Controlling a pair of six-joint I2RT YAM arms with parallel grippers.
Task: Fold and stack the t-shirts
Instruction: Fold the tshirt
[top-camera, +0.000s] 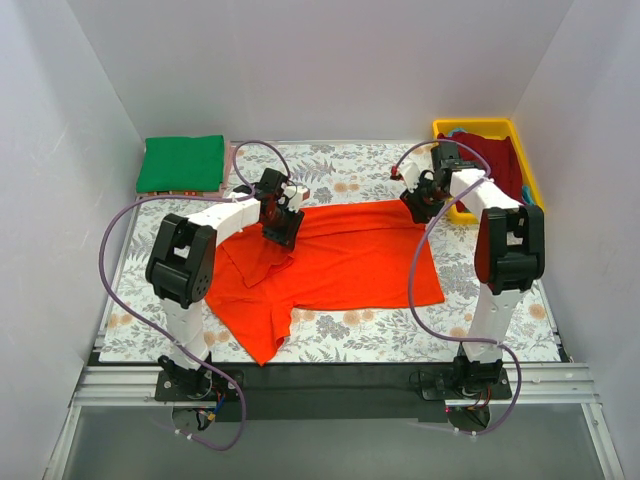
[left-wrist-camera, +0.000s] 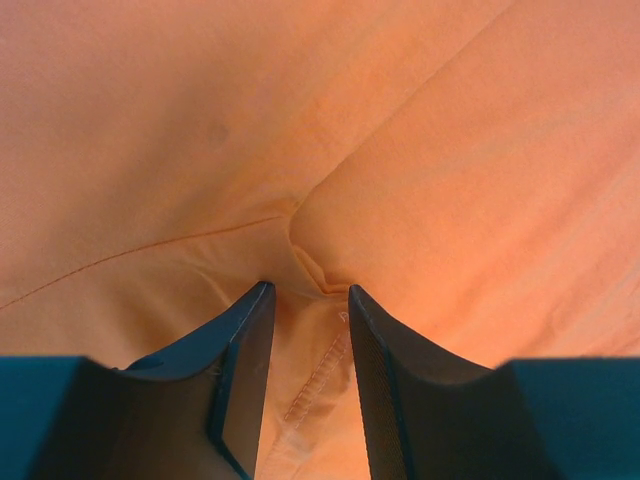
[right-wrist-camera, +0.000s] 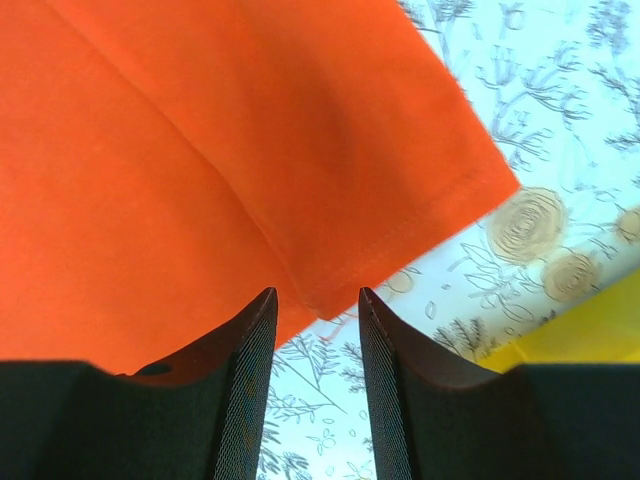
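Note:
A bright orange-red t-shirt (top-camera: 340, 265) lies partly folded on the floral mat, one sleeve trailing toward the front left. My left gripper (top-camera: 281, 232) presses down on its back-left part. In the left wrist view the left gripper (left-wrist-camera: 310, 290) is open, with a stitched hem and a pucker of the orange cloth (left-wrist-camera: 400, 150) between the fingers. My right gripper (top-camera: 418, 208) is at the shirt's back-right corner. It (right-wrist-camera: 315, 292) is open there, with the hemmed corner of the shirt (right-wrist-camera: 330, 290) just at its tips. A folded green t-shirt (top-camera: 181, 163) lies at the back left. A dark red t-shirt (top-camera: 500, 165) is bunched in the tray.
The yellow plastic tray (top-camera: 475, 127) stands at the back right, close behind the right gripper, and its edge (right-wrist-camera: 590, 335) shows in the right wrist view. The floral mat (top-camera: 400, 335) covers the table. White walls enclose three sides.

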